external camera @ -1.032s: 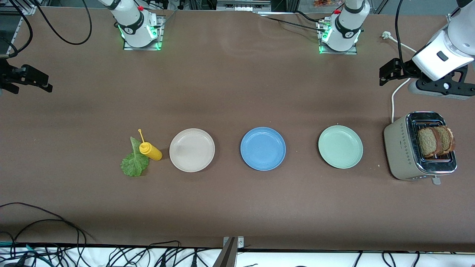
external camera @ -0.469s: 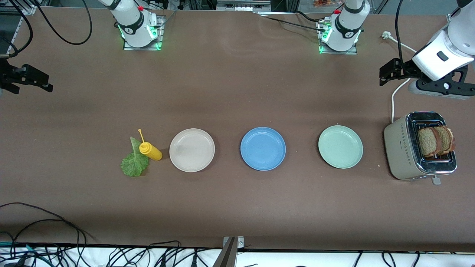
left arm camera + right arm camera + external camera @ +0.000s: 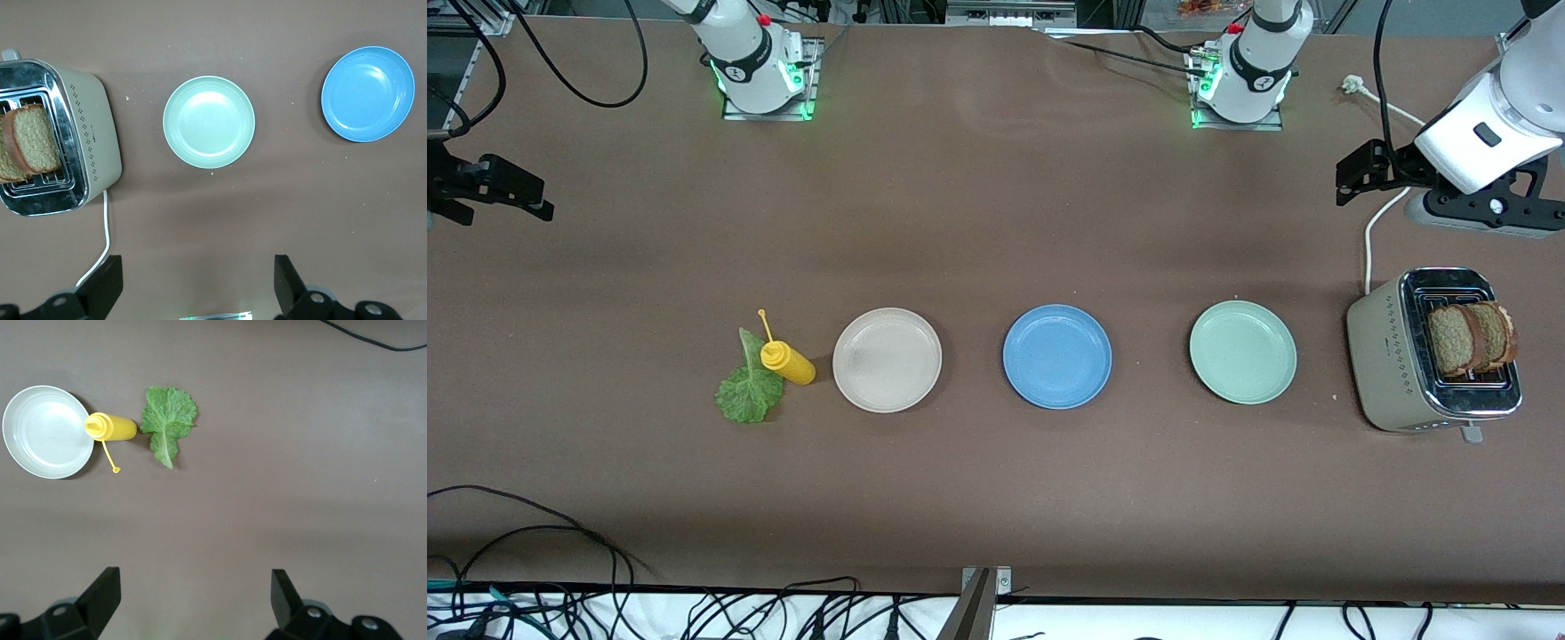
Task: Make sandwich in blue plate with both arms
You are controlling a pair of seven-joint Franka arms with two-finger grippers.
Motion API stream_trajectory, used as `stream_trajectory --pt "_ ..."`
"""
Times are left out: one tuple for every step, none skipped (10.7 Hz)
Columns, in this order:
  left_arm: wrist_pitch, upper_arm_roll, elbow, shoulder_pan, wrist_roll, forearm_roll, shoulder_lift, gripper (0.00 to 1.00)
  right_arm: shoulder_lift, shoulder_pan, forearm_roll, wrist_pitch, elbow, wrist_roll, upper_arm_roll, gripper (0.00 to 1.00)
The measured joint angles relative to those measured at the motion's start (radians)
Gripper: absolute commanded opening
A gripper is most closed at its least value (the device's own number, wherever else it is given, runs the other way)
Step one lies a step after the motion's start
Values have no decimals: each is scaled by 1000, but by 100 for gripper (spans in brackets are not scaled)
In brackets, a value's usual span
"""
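The blue plate (image 3: 1057, 356) lies empty at mid-table; it also shows in the left wrist view (image 3: 367, 93). Two brown bread slices (image 3: 1472, 338) stand in the toaster (image 3: 1392, 356) at the left arm's end, also seen in the left wrist view (image 3: 30, 140). A green lettuce leaf (image 3: 749, 391) lies flat at the right arm's end and shows in the right wrist view (image 3: 168, 420). My left gripper (image 3: 1360, 173) hangs open and empty over the table by the toaster's cord (image 3: 197, 283). My right gripper (image 3: 511, 191) hangs open and empty over bare table (image 3: 193, 597).
A yellow squeeze bottle (image 3: 787, 362) lies on its side, touching the lettuce. A beige-white plate (image 3: 887, 360) lies between the bottle and the blue plate. A pale green plate (image 3: 1242, 352) lies between the blue plate and the toaster. A white cord (image 3: 1369, 240) runs from the toaster.
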Motion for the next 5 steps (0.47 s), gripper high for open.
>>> stream_trajectory --pt "0 0 0 0 0 0 0 100 0 0 0 0 0 0 0 100" --pt "0 0 0 0 0 0 0 100 0 0 0 0 0 0 0 100" --pt "0 0 0 0 0 0 0 100 0 0 0 0 0 -3 0 100" --pt "0 0 0 0 0 0 0 100 0 0 0 0 0 -5 0 100" --pt "0 0 0 0 0 0 0 100 0 0 0 0 0 -6 0 100"
